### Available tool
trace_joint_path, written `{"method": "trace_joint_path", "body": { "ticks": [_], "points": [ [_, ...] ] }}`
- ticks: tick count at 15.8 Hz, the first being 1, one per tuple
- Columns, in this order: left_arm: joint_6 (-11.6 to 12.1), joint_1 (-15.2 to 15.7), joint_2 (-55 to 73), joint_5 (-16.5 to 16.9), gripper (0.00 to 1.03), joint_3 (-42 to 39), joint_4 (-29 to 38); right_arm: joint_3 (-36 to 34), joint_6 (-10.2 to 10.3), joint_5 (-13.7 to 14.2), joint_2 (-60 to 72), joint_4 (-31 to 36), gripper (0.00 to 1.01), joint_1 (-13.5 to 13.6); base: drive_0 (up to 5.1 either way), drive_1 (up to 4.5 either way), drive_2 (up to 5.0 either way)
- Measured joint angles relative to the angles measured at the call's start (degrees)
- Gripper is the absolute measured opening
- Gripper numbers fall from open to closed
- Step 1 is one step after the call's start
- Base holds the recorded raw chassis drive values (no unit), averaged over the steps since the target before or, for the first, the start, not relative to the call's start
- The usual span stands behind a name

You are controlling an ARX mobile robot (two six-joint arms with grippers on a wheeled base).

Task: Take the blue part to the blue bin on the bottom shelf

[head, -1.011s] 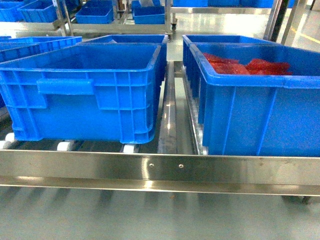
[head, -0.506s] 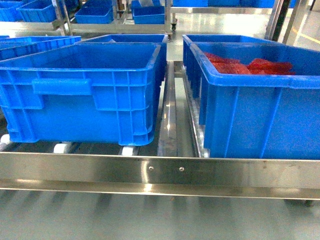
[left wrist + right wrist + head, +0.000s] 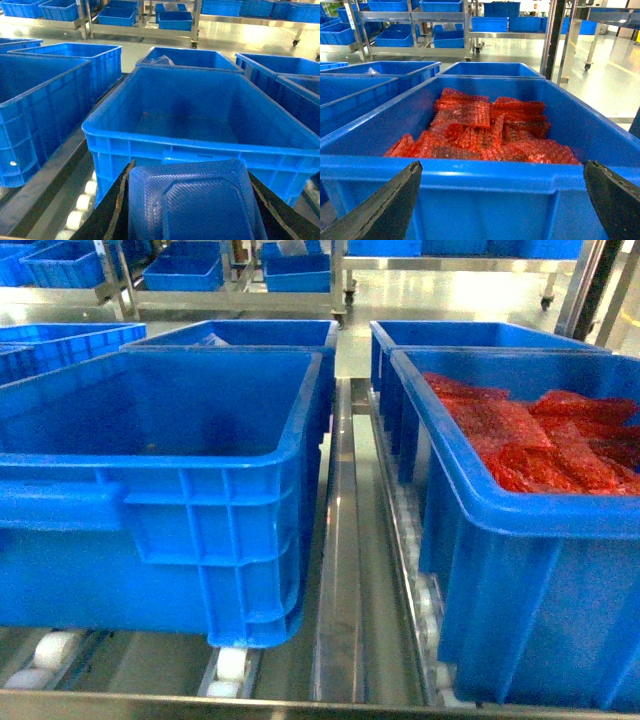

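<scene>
Head: blue bin [image 3: 200, 455] on bottom shelf [image 3: 340, 620], nothing visible inside; crate w/ red packets [image 3: 540, 435] beside it.
L wrist: left gripper [image 3: 192, 200] pinching blue part [image 3: 195, 202], just short of bin's near rim.
R wrist: right gripper [image 3: 502, 200] spread wide before red-packet crate.

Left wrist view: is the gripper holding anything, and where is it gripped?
The left gripper holds the blue part, clamped at its side edges. The right gripper is open, holding nothing.
</scene>
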Motion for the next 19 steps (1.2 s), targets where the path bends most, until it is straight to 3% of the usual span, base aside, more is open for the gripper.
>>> {"method": "trace_joint_path", "body": {
  "ticks": [6,19],
  "points": [
    [0.0,0.0,0.0,-0.1,0.43,0.0,0.0,0.0,0.0,0.0,0.0,0.0,0.98,0.0,0.0,4.05,-4.1],
    [0.0,0.0,0.0,0.0,0.43,0.0,0.0,0.0,0.0,0.0,0.0,0.0,0.98,0.0,0.0,0.0,0.0]
  ]
}}
